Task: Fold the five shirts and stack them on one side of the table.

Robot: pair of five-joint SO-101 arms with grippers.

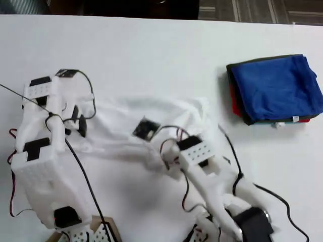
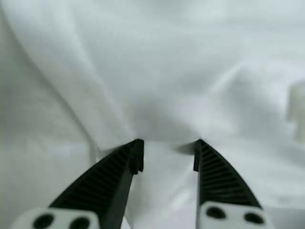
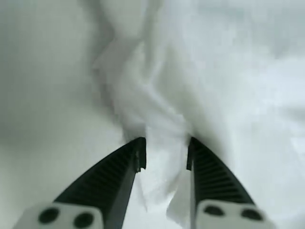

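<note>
Bright, even light; soft shadows

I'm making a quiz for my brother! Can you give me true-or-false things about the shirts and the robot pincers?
The blue shirt tops the stack. True.
The white shirt is already on the stack. False: it lies rumpled mid-table, apart from it.
The right pincer pinches white cloth. True.
The left pincer is over a yellow shirt. False: it is at the white shirt.
The table is green. False: it is white.
</note>
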